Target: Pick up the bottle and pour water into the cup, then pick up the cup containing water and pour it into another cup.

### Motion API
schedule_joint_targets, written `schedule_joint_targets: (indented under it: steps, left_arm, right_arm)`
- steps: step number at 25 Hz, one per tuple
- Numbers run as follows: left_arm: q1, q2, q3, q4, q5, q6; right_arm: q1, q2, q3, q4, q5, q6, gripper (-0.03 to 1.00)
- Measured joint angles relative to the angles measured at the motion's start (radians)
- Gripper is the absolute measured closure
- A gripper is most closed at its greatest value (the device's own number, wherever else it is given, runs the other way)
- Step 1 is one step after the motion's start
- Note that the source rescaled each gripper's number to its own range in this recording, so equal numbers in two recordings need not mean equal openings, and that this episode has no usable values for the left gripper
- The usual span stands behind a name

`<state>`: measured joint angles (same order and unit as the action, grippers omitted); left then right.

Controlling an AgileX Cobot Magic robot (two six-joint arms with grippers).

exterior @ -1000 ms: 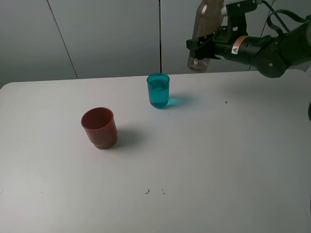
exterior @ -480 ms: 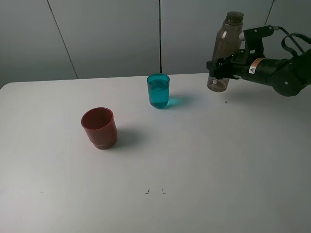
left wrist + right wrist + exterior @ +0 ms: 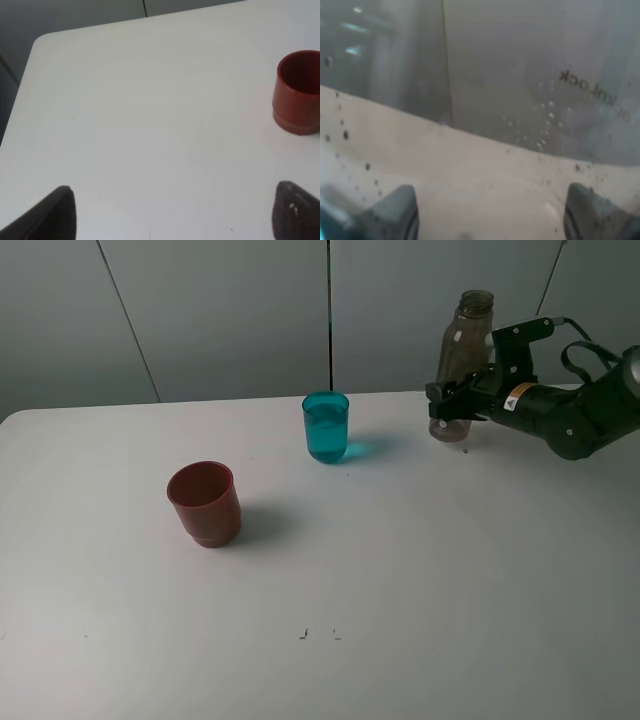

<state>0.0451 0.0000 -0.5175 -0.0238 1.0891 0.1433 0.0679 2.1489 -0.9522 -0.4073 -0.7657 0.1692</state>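
White desk (image 3: pixel 450 590) is backed by grey wall panels (image 3: pixel 200 310) with a dark vertical seam behind the middle.

Bottle (image 3: pixel 460 350): smoky grey-brown, translucent, uncapped, held upright at the far right of the desk. It is gripped around its lower body by the right pincer (image 3: pixel 452 398), which is clamped on it from the right side. Whether the base is touching the desk cannot be told. In the right wrist view the bottle wall (image 3: pixel 520 100) fills nearly the whole picture; small droplets and mirrored lettering are seen on it, and both fingertips (image 3: pixel 395 212) are seen against it.

Teal cup (image 3: pixel 326 427): upright on the desk, left of the bottle and well apart from it, and apparently filled most of the way with liquid.

Red-brown cup (image 3: pixel 204 503): upright, nearer the camera and left of the teal cup, apart from it. It is also seen at the edge of the left wrist view (image 3: pixel 298 92).

Left pincer (image 3: pixel 177 212): fingertips are spread wide apart above bare desk, with nothing between them.
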Motion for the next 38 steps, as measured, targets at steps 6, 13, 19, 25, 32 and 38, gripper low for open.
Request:
schedule_joint_targets:
  steps: [6,13,19,25,32,38]
  left_arm:
    - [0.0,0.0,0.0,0.0,0.0,0.0]
    - [0.0,0.0,0.0,0.0,0.0,0.0]
    - [0.0,0.0,0.0,0.0,0.0,0.0]
    - [0.0,0.0,0.0,0.0,0.0,0.0]
    - [0.0,0.0,0.0,0.0,0.0,0.0]
    - [0.0,0.0,0.0,0.0,0.0,0.0]
  right_arm:
    - [0.0,0.026,0.0,0.0,-0.022,-0.01,0.97]
    - [0.0,0.026,0.0,0.0,-0.022,-0.013,0.97]
    - [0.0,0.026,0.0,-0.002,-0.011,-0.001,0.97]
    - [0.0,0.026,0.0,-0.006,0.013,0.029,0.96]
    - [0.0,0.026,0.0,-0.068,0.015,0.081,0.12]
    - [0.0,-0.024,0.015,-0.082,0.077,0.1,-0.01]
